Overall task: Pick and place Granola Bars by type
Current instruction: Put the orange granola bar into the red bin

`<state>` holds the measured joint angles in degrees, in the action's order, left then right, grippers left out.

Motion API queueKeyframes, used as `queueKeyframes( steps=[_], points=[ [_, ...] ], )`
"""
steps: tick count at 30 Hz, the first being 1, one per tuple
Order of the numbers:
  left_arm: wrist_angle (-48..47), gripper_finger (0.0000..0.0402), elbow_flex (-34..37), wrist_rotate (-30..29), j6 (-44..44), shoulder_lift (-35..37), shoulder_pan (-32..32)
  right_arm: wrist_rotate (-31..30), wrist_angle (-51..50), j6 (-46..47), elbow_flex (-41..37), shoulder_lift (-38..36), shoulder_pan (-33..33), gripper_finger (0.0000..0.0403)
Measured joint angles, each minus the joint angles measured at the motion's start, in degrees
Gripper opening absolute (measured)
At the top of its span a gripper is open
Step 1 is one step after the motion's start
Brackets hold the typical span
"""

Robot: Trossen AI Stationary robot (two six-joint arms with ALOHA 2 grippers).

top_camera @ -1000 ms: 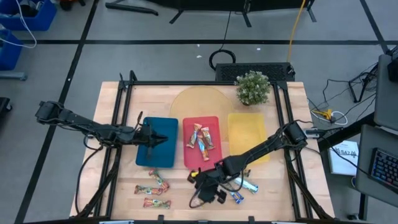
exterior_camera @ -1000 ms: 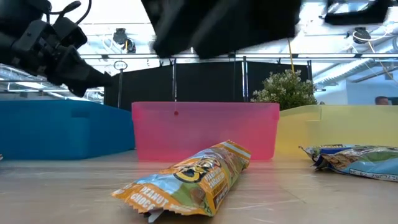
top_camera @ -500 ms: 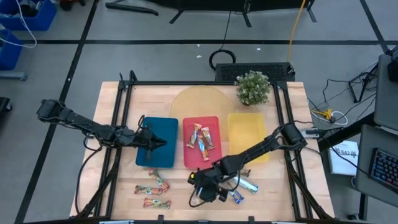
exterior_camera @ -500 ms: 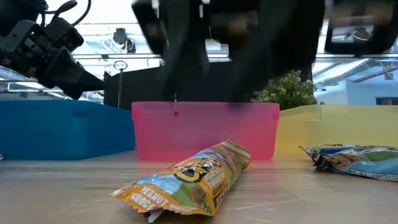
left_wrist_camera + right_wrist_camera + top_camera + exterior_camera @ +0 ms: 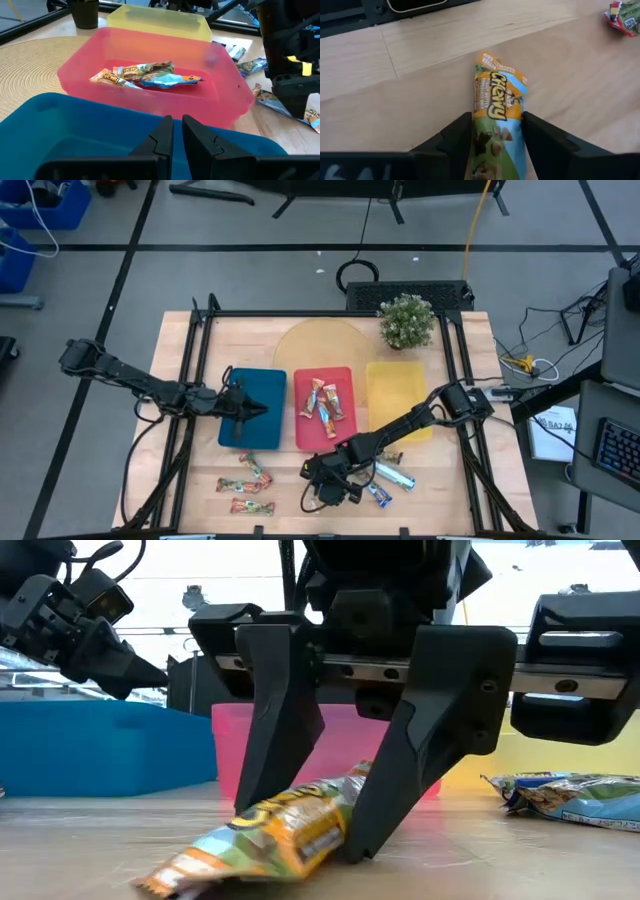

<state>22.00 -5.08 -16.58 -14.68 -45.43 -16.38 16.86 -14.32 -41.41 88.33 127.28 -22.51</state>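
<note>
The low view shows the right gripper (image 5: 345,825) with fingers apart, straddling an orange-gold wrapped granola bar (image 5: 270,835) on the wooden table (image 5: 560,860); overhead the bar is hidden. The left gripper (image 5: 173,136), fingers together, hovers over the blue plastic tray (image 5: 75,135).

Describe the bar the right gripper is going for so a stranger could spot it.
Start at the red tray mid-table; just in front of it the right gripper straddles an orange-gold bar. Unlike the blue-silver bars beside it, its wrapper reads "Chewy".

Right gripper (image 5: 325,483) covers the orange bar (image 5: 262,840) from above, and the low view crops a blue bar (image 5: 575,797) at the edge.
</note>
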Motion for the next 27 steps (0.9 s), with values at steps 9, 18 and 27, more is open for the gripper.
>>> queueKeyframes(
  steps=[9, 18, 27],
  points=[
    [0.15, 0.0047, 0.0, -0.02, 0.5, 0.0, 0.0, -0.13, -0.71, 0.05, -0.11, 0.11, -0.06, 0.0104],
    [0.12, 0.0047, 0.0, -0.02, 0.5, 0.0, 0.0, -1.72, -2.62, 1.53, -0.46, -3.27, -0.51, 0.0079],
    [0.06, 0.0047, 0.0, -0.04, 0.5, 0.0, 0.0, -11.01, -5.0, -0.58, -0.39, -13.8, -0.81, 0.0078]
  ],
)
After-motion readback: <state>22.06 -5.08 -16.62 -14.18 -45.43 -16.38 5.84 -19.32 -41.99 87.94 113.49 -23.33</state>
